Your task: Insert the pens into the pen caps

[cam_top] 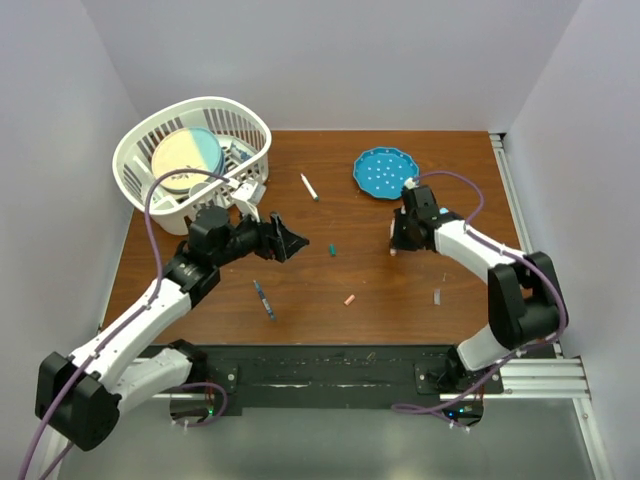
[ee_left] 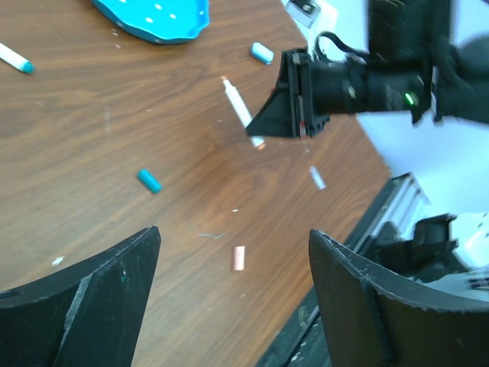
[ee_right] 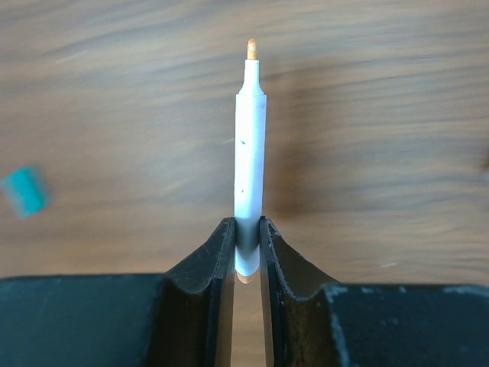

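Note:
My right gripper (ee_right: 246, 245) is shut on the back end of a white pen (ee_right: 250, 153) with an orange tip, held low over the wooden table and pointing away from the jaws. In the top view this gripper (cam_top: 396, 244) is just below the blue plate. My left gripper (ee_left: 233, 235) is open and holds nothing; it hovers left of centre (cam_top: 298, 241). A salmon pen cap (ee_left: 239, 258) lies on the table beyond its jaws. A teal cap (cam_top: 332, 248) lies between the arms. A grey cap (cam_top: 437, 296) and a light blue cap (ee_left: 262, 52) lie near the right arm.
A white pen (cam_top: 310, 187) lies at the back centre and a dark blue pen (cam_top: 264, 299) at the front left. A blue plate (cam_top: 385, 172) sits at the back right. A white basket (cam_top: 140, 150) holding a round plate stands at the back left. The black mounting rail (cam_top: 330, 370) runs along the near edge.

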`<state>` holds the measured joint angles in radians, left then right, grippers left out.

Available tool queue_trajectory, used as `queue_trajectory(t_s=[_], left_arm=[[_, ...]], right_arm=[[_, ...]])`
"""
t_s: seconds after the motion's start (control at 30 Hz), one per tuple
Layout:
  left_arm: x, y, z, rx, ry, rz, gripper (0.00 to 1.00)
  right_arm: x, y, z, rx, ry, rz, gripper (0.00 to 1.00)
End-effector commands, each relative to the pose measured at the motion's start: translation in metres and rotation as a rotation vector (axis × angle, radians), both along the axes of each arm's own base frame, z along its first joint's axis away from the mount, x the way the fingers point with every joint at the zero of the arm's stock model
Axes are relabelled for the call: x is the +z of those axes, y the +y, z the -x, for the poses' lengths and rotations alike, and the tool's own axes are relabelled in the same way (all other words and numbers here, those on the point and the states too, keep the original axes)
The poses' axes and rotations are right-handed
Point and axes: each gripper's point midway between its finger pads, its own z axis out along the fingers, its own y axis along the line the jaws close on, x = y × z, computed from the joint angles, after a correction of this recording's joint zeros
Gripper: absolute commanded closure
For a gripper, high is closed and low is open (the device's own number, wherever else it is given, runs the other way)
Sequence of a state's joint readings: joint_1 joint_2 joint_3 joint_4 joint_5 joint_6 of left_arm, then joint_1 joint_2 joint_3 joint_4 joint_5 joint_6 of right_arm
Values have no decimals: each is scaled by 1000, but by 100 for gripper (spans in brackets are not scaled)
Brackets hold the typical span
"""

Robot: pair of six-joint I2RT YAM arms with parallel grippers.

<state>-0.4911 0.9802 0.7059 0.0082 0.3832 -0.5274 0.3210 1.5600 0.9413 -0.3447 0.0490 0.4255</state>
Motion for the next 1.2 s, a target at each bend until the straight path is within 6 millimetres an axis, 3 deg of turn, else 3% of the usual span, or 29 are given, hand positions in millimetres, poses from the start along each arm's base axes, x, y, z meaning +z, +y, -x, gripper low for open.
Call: queue_trajectory(t_s=[0.0,0.13,0.17,0.23,0.53,0.8,0.97,1.0,1.03,1.1,1.17], left_arm=[[24,-20,-9,-25,17,175,18],[26,-34,-22,-52,47,219,23],[18,-37,-27,-49,70,215,24],[25,-43,-31,-63,63,245,25],[41,-64,-35,-144,-3,317,26],[27,-81,-31,-186,13,308,37],[29,-90,-22,-229,9,319,61],[29,-90,-20,-234,9,322,76],[30,-92,-17,-246,11,329,85],[31,-91,-11,-268,12,350,100],[30,-91,-2,-303,12,351,100]], right_arm=[[58,66,11,154,-188,-176,92],[103,102,29,218,-319,-310,93],[108,106,34,217,-332,-338,93],[132,120,43,249,-398,-406,93],[169,155,71,322,-468,-573,93],[188,174,80,359,-501,-632,94],[192,180,83,363,-514,-653,94],[193,181,83,364,-517,-658,93],[192,181,84,366,-515,-661,92],[193,182,87,377,-505,-665,83],[193,179,90,385,-488,-644,74]])
